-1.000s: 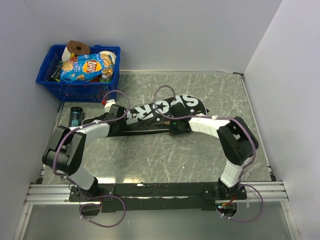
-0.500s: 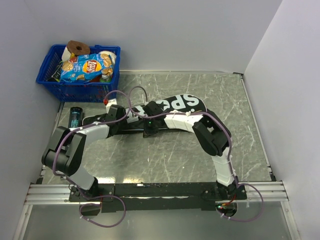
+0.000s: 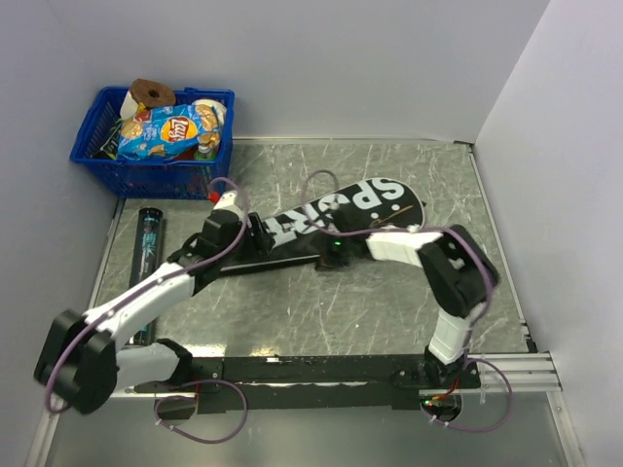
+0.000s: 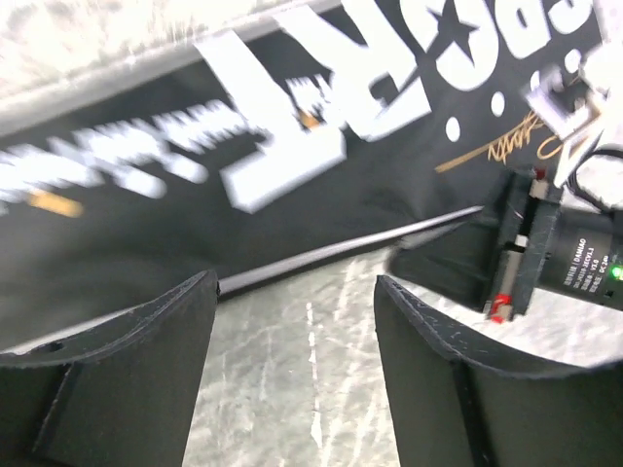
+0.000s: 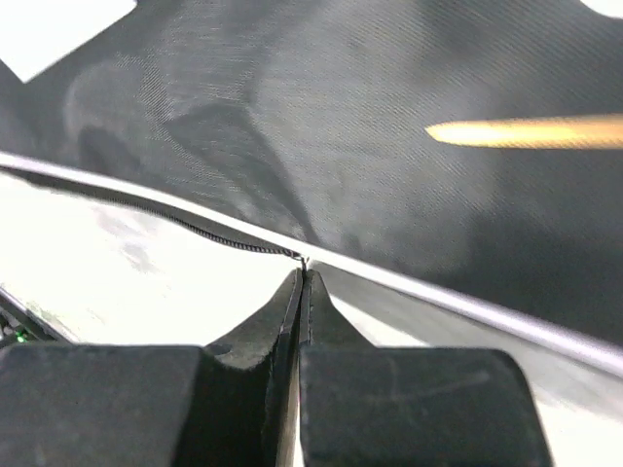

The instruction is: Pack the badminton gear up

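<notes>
The black bag lettered SPORT (image 3: 336, 209) lies slantwise across the table; it fills the top of the left wrist view (image 4: 195, 185). My right gripper (image 3: 329, 255) is at the bag's near edge, shut on the small metal zipper pull (image 5: 304, 261) where the zipper teeth end. The bag's cloth (image 5: 341, 136) lies just beyond it. My left gripper (image 3: 255, 233) is open and empty, its fingers (image 4: 146, 350) above the bag near its narrow end. The long dark tube (image 3: 147, 233) lies at the far left. No rackets are in view.
A blue plastic basket (image 3: 146, 170) with a crisp packet (image 3: 164, 129) and other items stands in the back left corner. Grey walls close in the table on the left, back and right. The right wrist (image 4: 560, 248) shows in the left wrist view, close beside my left fingers.
My right gripper went left along the bag's near edge, then back right. The bag has shifted a little to the right. My left arm has drawn back and swung its elbow down to the left.
</notes>
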You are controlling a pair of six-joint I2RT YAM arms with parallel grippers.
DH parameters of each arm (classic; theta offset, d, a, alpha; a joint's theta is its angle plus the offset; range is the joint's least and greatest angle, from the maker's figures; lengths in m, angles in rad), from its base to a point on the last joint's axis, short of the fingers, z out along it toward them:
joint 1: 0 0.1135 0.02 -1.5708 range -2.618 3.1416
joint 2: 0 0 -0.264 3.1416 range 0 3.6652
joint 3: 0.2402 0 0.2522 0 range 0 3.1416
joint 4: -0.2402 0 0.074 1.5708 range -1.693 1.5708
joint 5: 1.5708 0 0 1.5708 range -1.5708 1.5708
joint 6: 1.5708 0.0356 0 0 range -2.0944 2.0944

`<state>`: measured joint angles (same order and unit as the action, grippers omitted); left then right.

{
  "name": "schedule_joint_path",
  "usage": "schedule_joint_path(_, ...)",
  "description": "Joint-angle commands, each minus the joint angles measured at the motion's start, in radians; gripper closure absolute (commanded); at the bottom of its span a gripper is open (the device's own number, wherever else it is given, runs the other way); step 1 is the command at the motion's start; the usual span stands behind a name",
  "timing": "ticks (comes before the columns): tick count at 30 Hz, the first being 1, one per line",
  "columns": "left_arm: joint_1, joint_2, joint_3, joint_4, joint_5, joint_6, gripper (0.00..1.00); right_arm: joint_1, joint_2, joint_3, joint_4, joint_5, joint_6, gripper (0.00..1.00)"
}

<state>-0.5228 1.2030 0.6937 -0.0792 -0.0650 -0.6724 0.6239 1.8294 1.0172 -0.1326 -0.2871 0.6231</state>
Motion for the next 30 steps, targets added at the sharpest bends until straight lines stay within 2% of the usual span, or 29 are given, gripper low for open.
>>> schedule_joint_path(1, -0.005, -0.098, 0.038, -0.116, -0.053, -0.038, 0.29, -0.128, -0.183, -0.167, 0.038, -0.011, -0.077, 1.0)
schedule_joint_path(5, -0.009, -0.138, 0.049, -0.188, -0.065, -0.038, 0.29, -0.242, -0.298, -0.236, -0.015, -0.026, -0.143, 1.0)
schedule_joint_path(8, -0.017, -0.12, 0.044, -0.218, -0.076, -0.047, 0.29, -0.274, -0.36, -0.285, -0.036, 0.0, -0.174, 1.0)
schedule_joint_path(10, -0.022, -0.106, 0.033, -0.241, -0.108, -0.071, 0.24, -0.303, -0.406, -0.313, -0.044, 0.017, -0.189, 1.0)
schedule_joint_path(12, -0.022, -0.068, 0.017, -0.258, -0.131, -0.104, 0.15, -0.311, -0.423, -0.319, -0.055, 0.028, -0.195, 1.0)
schedule_joint_path(13, -0.025, -0.053, 0.01, -0.278, -0.142, -0.111, 0.15, -0.312, -0.424, -0.322, -0.053, 0.026, -0.194, 1.0)
schedule_joint_path(30, -0.037, -0.069, -0.121, -0.3, -0.159, -0.145, 0.21, -0.313, -0.387, -0.359, -0.005, 0.006, -0.171, 1.0)
